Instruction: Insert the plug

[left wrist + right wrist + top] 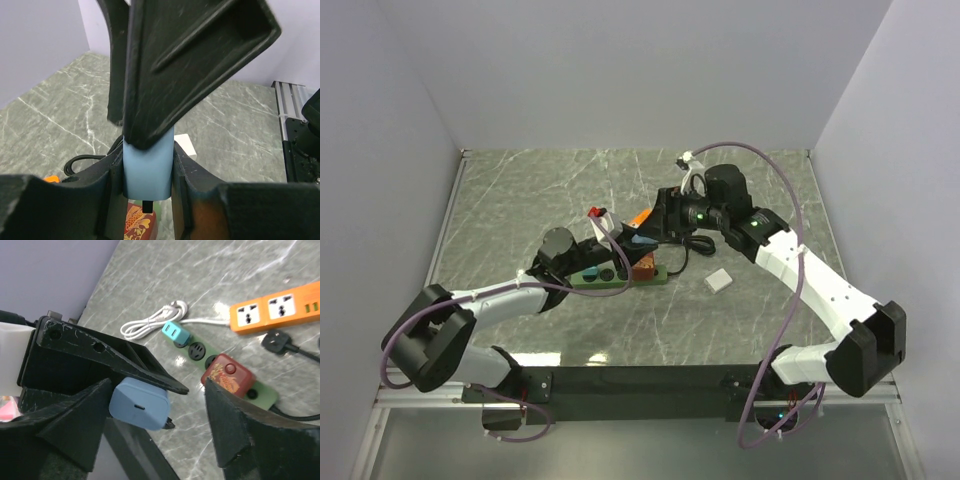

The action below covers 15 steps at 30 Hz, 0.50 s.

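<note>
Green power strip (266, 396): laid flat on the table on the near side. A teal plug (175, 334) is seated at one end and a red plug (227, 376) further along, and two sockets between them are seen free.
White adapter (718, 281): left loose on the table near the strip, untouched.
Blue plug (139, 403): held in the air above the strip — not in any socket.
Left gripper (148, 172): clamped narrow on the blue plug, with one finger on each side.
Right gripper (157, 389): fingers are spread wide to either side of the plug and nothing is gripped. Whether a finger touches the plug cannot be told.
Orange power strip (275, 305): laid beyond the green one, not involved.
White cable (150, 322): coiled on the table past the teal plug.
Progress: pickup is judged done — alignment over a free socket and the press home are left.
</note>
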Available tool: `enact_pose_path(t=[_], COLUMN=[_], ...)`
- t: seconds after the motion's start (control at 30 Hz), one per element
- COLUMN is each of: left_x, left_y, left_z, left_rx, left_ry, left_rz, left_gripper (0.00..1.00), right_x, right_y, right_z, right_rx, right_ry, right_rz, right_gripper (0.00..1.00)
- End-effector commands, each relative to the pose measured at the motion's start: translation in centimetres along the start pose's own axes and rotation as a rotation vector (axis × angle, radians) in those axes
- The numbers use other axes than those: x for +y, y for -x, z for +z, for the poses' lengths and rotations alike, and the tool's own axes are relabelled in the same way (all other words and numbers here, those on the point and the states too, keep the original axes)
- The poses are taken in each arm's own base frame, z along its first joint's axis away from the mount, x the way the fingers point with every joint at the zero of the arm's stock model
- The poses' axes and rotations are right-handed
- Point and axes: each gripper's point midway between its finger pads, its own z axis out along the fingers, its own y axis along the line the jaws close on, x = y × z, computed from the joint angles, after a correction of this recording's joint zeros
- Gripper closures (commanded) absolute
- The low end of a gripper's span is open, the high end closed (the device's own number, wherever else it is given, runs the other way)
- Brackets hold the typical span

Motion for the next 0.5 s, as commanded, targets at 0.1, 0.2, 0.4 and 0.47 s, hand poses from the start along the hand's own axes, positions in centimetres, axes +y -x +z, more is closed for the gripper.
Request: enact_pose_path(t=[0.1,0.2,0.4,0.47], left_x=[0.4,0.6,1.6,1.8], left_y=[1.3,1.1,0.8,0.7], left_z=[0.6,0.6,0.8,0.8], left_rx=[-0.049,-0.049,-0.042,-0.039], left_ry=[0.018,0.031,0.085,0.095], left_rz=[0.054,0.05,0.016,0.012], left_gripper=[1.0,1.0,0.99,0.98], right_x=[2.2,2.2,1.7,1.8], right_y=[-0.3,-0.8,-0.6,-0.4], right_z=[0.6,1.0,1.3,1.5], right_rx=[0.041,0.058,0.049,0.05], right_ry=[0.086,0.091,0.071,0.085], right_rz=[-0.024,-0.025,-0.045,-0.045], right_gripper=[0.35,0.7,1.0,1.0])
